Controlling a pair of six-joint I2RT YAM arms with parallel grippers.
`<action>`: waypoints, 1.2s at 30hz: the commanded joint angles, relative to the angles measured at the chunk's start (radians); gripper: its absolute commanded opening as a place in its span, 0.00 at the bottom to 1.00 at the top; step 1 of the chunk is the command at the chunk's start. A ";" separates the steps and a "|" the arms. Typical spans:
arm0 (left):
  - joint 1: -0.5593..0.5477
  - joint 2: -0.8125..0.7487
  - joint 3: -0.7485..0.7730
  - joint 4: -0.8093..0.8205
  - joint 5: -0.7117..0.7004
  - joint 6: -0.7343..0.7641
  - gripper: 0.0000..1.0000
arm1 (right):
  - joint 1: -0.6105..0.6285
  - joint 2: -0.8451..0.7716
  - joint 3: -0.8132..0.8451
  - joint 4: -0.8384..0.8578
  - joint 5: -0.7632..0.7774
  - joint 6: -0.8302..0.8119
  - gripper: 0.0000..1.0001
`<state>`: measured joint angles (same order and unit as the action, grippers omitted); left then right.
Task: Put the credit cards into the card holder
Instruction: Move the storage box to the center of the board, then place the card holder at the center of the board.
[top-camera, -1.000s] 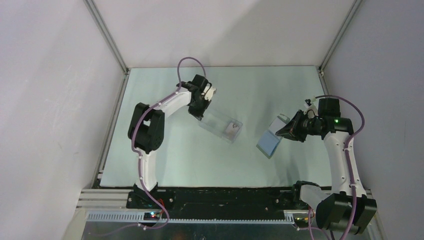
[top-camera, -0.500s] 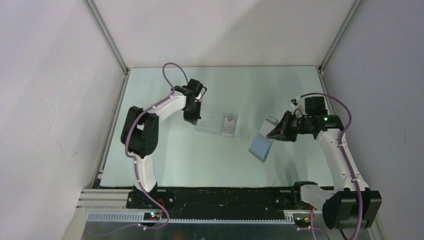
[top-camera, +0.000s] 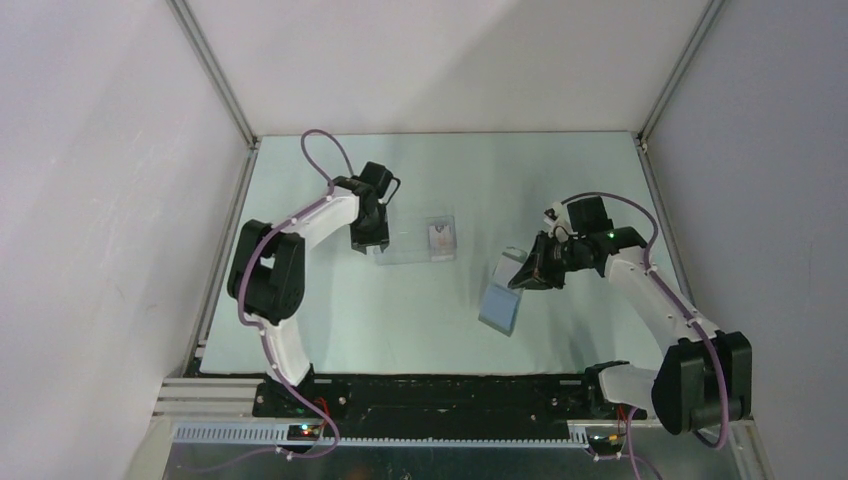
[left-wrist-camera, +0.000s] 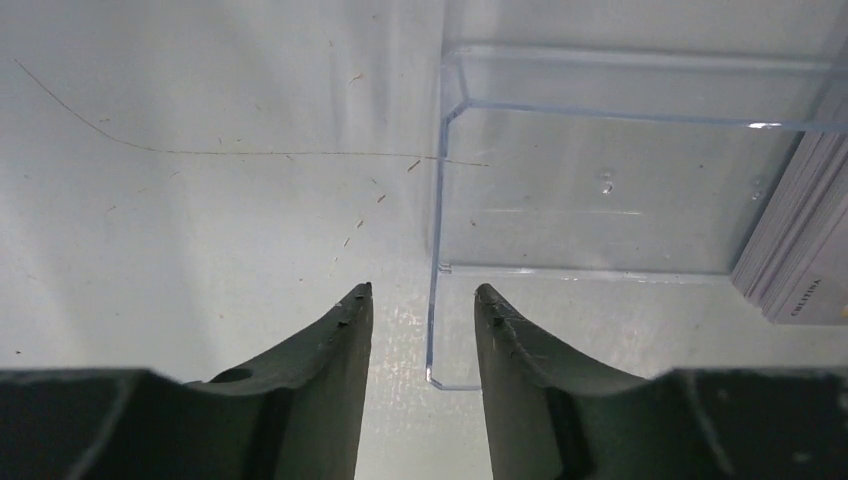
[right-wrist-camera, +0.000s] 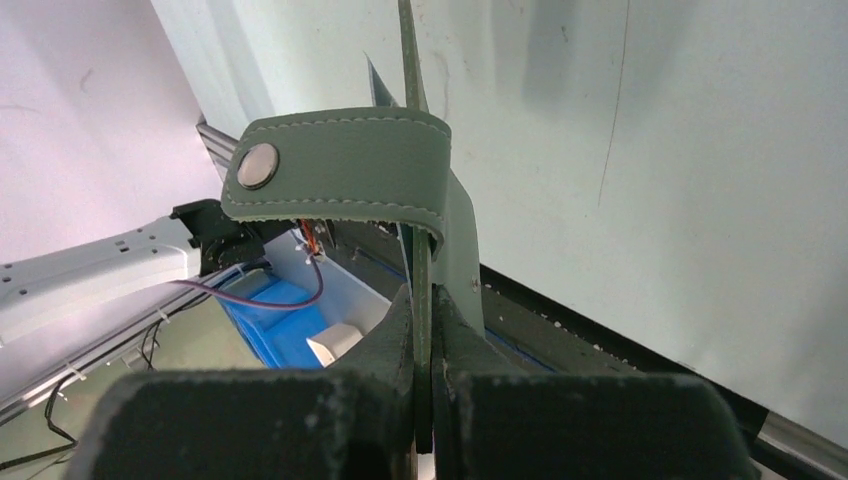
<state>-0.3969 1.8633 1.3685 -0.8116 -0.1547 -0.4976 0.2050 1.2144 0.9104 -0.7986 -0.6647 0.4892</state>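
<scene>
Grey card holder (top-camera: 500, 305) sits clamped in your right tool (top-camera: 522, 277) (snap strap (right-wrist-camera: 340, 165) visible only from that wrist), while your left tool (left-wrist-camera: 420, 297), parted, straddles the wall of the clear case (left-wrist-camera: 600, 190) holding the credit cards (left-wrist-camera: 800, 240).

Diffuse overhead light, bright and even. Top view: the pale table (top-camera: 430, 320) is well exposed, and the shadows on it are faint and soft-edged; a broad diagonal shade crosses the back wall (top-camera: 430, 60). Left wrist view: a small glint on the clear case (left-wrist-camera: 600, 180); left gripper (left-wrist-camera: 420, 295) dark, nearly silhouetted. Right wrist view: card holder (right-wrist-camera: 340, 170) sharp, right gripper (right-wrist-camera: 421, 300) blurred in the foreground.
</scene>
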 joint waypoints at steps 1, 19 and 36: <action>0.001 -0.102 -0.016 0.008 -0.009 -0.010 0.48 | 0.013 0.027 -0.021 0.111 -0.011 0.049 0.00; 0.001 -0.759 -0.247 0.244 0.075 0.027 0.91 | 0.119 -0.094 -0.346 0.643 0.314 0.546 0.00; 0.001 -0.947 -0.473 0.337 0.147 -0.035 0.90 | 0.178 -0.265 -0.461 0.442 0.453 0.774 0.56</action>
<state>-0.3969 0.9474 0.8890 -0.5358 -0.0231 -0.5163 0.3737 0.9863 0.4500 -0.2810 -0.2176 1.1984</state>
